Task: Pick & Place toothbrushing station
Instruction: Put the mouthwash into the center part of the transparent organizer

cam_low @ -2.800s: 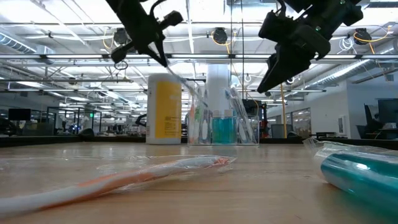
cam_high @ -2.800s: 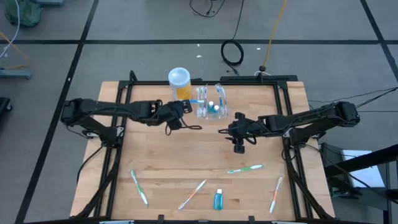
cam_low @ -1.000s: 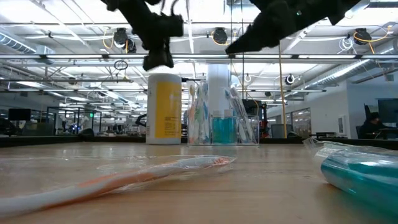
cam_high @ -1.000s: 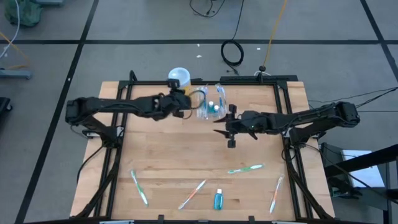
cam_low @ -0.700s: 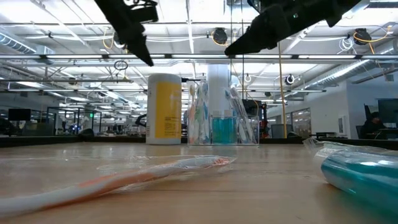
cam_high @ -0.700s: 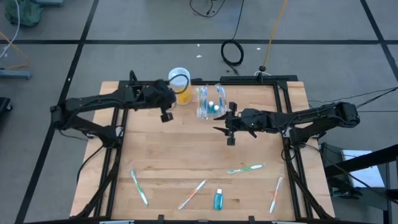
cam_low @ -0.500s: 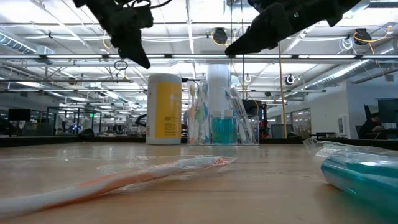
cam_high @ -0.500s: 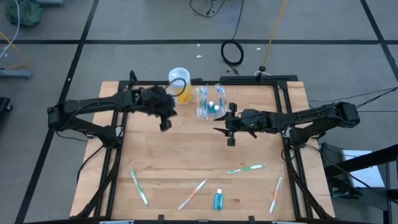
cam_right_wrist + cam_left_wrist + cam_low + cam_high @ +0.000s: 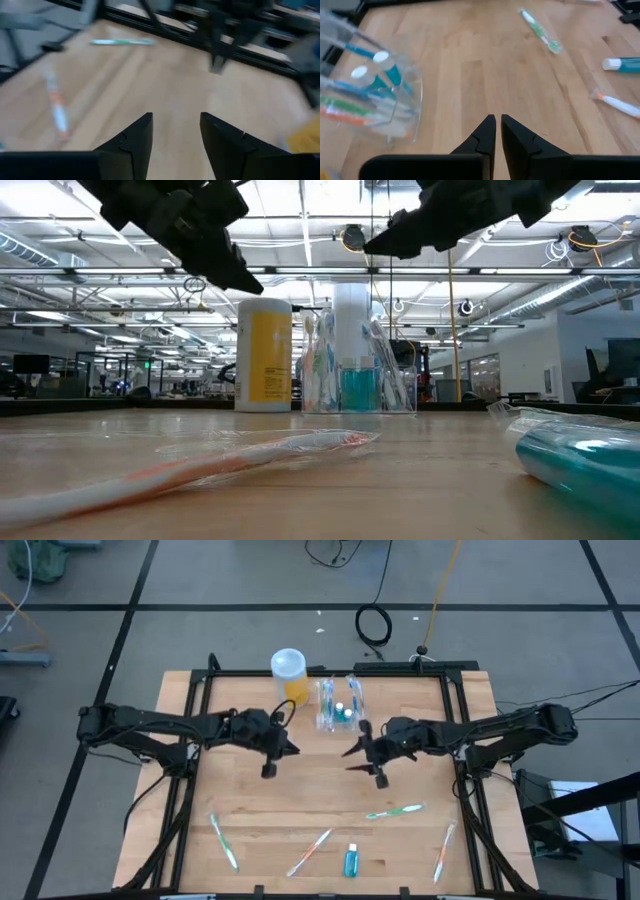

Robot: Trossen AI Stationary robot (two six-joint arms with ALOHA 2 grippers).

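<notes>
The toothbrushing station [image 9: 340, 706], a see-through holder with toothbrushes and tubes standing in it, rests on its base at the far middle of the table. It also shows in the low view [image 9: 357, 375] and the left wrist view [image 9: 370, 97]. My left gripper [image 9: 294, 750] hovers shut to its near left, above the wood, with nothing between the fingers [image 9: 495, 124]. My right gripper [image 9: 350, 757] hovers open to its near right, also with nothing between the fingers [image 9: 176, 125].
A yellow-orange cup with a white top [image 9: 288, 674] stands just left of the station. Several wrapped toothbrushes [image 9: 308, 852] and a teal tube [image 9: 350, 860] lie along the near edge. Black frame rails [image 9: 190, 770] run along the table's sides. Bare wood lies between the grippers.
My left gripper has drawn back from beside the station and cup, toward the table's near edge and lower. It has rolled and tipped as it went, staying shut. My right gripper has risen, shifted a little sideways and turned. The station has not moved.
</notes>
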